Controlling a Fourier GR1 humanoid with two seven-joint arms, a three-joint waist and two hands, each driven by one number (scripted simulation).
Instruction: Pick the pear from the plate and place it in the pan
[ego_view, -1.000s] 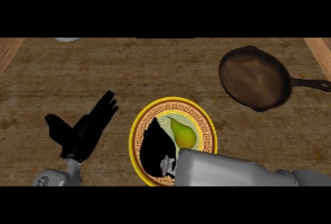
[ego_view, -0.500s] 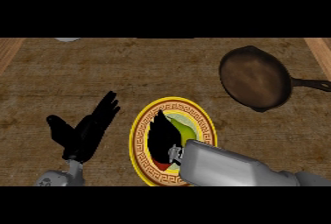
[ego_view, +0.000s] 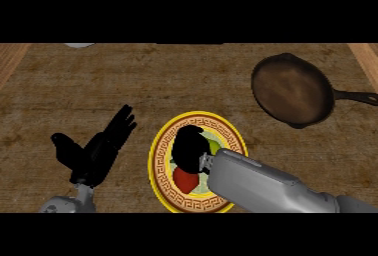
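right hand is over the plate, covering the pear (only a green sliver shows). its long axis and heading can't be told, nor whether the hand has closed on it. left hand rests left of the plate, fingers straight, together. pan well apart, upper right.

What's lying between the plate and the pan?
Nothing. In the head view, only bare brown counter runs between the plate and the pan.
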